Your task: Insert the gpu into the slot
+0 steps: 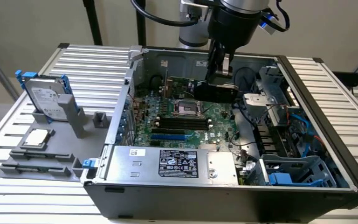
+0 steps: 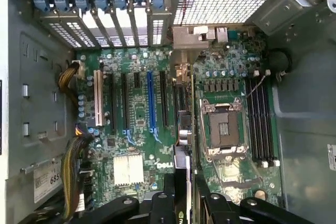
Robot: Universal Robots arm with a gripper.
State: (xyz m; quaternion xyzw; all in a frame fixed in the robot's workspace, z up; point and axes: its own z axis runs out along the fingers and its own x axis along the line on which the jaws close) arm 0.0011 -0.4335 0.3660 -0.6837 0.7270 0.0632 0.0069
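My gripper (image 1: 220,80) is shut on the gpu (image 1: 214,91), a thin black card hanging above the green motherboard (image 1: 213,116) inside the open computer case. In the wrist view the gpu (image 2: 181,129) shows edge-on between my fingers (image 2: 166,205), running between the expansion slots and the CPU socket (image 2: 223,128). The slot (image 2: 151,100), a long bright-blue strip, lies parallel to the card and a little to its side, uncovered. In the exterior view the slot (image 1: 168,137) sits near the power supply, well below and to the left of the card.
A silver power-supply box (image 1: 173,163) fills the case's near side. Black memory strips (image 1: 182,123) lie beside the socket. A drive cage with blue cables (image 1: 291,163) stands on the exterior view's right. Outside the case, a hard drive with blue rails (image 1: 45,98) stands on a grey rack.
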